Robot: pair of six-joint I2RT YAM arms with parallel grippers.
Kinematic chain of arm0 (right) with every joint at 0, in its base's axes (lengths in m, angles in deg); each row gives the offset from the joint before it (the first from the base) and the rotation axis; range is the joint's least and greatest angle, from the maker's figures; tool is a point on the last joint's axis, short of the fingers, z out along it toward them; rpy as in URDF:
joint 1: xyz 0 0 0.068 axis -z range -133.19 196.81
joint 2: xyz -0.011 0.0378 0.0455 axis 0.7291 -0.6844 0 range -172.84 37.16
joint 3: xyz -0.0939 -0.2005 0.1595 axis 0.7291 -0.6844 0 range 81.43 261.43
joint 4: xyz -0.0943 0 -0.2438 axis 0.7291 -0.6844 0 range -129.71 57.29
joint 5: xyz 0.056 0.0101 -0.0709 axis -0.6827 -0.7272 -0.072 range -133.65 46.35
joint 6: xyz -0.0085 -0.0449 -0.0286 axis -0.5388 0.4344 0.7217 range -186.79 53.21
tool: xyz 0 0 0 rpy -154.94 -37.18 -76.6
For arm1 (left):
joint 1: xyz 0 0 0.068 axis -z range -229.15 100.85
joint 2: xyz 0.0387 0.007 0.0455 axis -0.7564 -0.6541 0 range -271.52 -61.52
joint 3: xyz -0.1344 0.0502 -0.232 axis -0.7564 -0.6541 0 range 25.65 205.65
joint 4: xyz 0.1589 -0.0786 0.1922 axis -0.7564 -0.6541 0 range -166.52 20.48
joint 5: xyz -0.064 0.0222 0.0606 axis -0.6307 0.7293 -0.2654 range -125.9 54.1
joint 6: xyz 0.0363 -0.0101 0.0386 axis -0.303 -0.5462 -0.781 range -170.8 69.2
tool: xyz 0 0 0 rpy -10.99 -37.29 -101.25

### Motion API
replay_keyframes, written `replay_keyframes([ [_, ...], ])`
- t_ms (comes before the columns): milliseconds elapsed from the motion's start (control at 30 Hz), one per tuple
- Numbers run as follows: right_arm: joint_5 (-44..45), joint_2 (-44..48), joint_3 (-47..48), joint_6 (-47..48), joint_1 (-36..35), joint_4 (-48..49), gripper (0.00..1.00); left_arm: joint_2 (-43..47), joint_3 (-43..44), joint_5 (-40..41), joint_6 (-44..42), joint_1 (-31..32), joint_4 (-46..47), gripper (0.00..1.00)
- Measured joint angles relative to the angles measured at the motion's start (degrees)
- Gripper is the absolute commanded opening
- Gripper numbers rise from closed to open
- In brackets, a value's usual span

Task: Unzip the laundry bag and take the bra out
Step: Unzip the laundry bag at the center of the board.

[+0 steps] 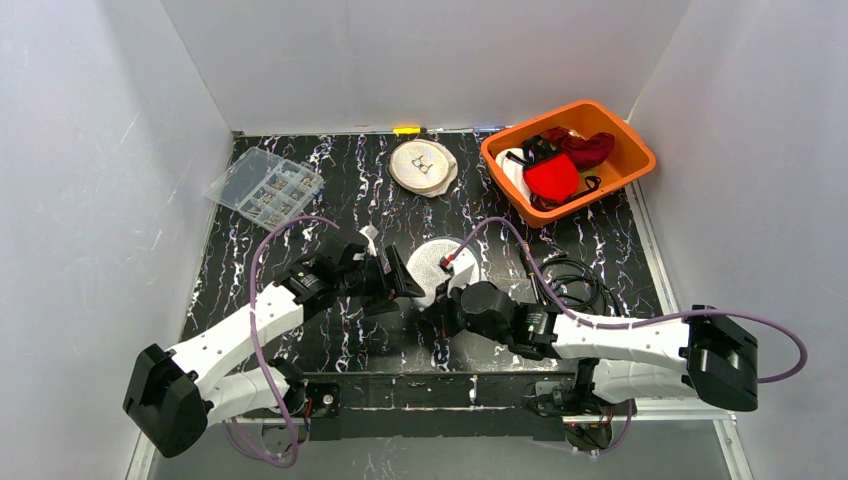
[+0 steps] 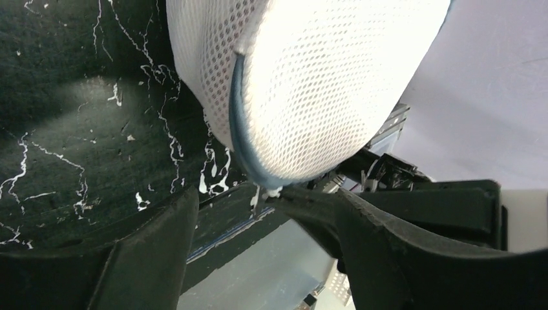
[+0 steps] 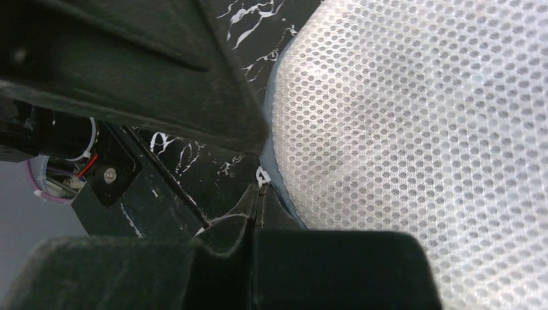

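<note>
A round white mesh laundry bag (image 1: 440,262) with a blue zip seam lies at the table's middle. It fills part of the left wrist view (image 2: 310,84) and about half of the right wrist view (image 3: 420,142). My right gripper (image 1: 437,315) (image 3: 258,194) is shut at the bag's near edge, pinching the small white zipper pull (image 3: 262,175). My left gripper (image 1: 400,280) (image 2: 232,194) is open at the bag's left edge, with one fingertip (image 2: 291,194) close to the pull. The bra is hidden; nothing shows through the mesh.
An orange bin (image 1: 630,150) with red and black garments stands at the back right. A second round mesh bag (image 1: 423,165) lies at the back middle. A clear plastic parts box (image 1: 265,185) is at the back left. Black cables (image 1: 575,275) lie right of the bag.
</note>
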Motion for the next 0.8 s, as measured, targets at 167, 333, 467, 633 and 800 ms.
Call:
replay_keyframes([
  [167, -1.1, -0.8, 0.5, 0.4, -0.6, 1.1, 0.01, -2.6, 0.0, 1.1, 2.4, 0.0, 3.1, 0.53],
  [333, -1.0, 0.2, 0.5, 0.3, -1.1, 0.7, 0.01, -8.1, 0.0, 1.3, 3.9, 0.0, 5.6, 0.35],
  [467, -0.3, 2.1, 0.5, 0.3, -1.2, -0.1, 0.01, -9.7, 0.1, 1.3, 4.7, 0.0, 6.6, 0.15],
  [633, 1.3, 4.3, 0.5, 0.3, -1.4, -1.7, 0.01, -9.6, 1.6, 1.9, 4.7, 0.2, 6.6, 0.01],
  [800, 3.2, 6.9, 0.5, 0.1, -1.4, -3.9, 0.01, -9.5, 2.9, 2.1, 4.2, 0.4, 6.3, 0.0],
])
